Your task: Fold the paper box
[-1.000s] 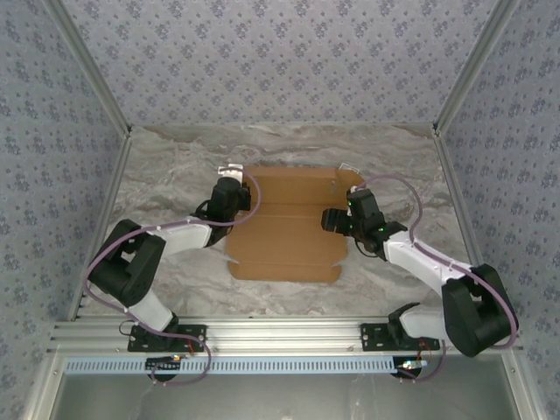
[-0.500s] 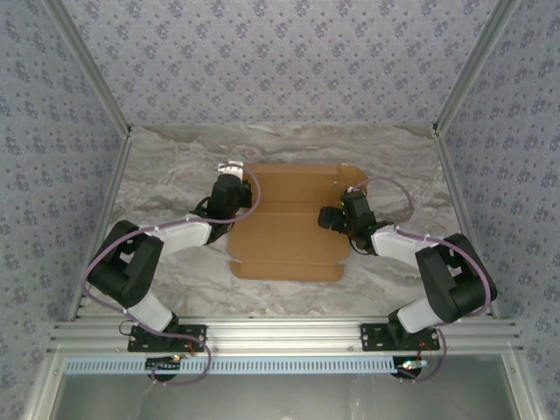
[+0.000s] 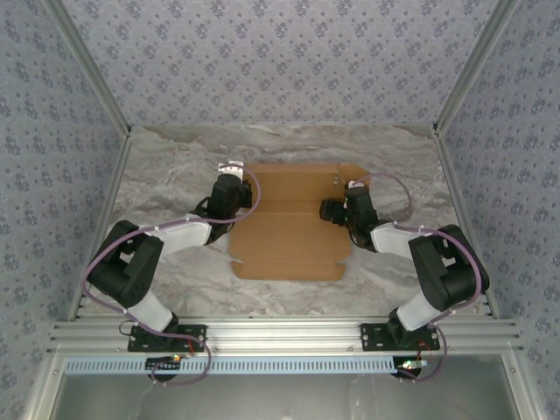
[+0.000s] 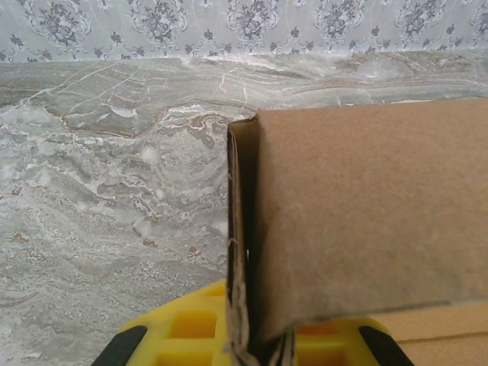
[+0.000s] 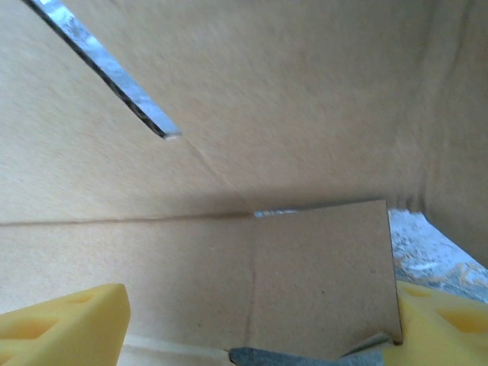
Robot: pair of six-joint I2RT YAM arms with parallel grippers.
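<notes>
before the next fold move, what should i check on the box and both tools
1. Left tool grip on the paper box: ok, shut on the bottom edge of the left flap.
2. Left flap raised: ok, it stands up from the table.
3. Right tool open: ok, its fingers are wide apart.
4. Tab between the right tool's fingers: ok, it lies in the gap.
5. Right tool's contact with that tab: cannot tell.
6. Box base flat on the table: ok in the top view.
</notes>
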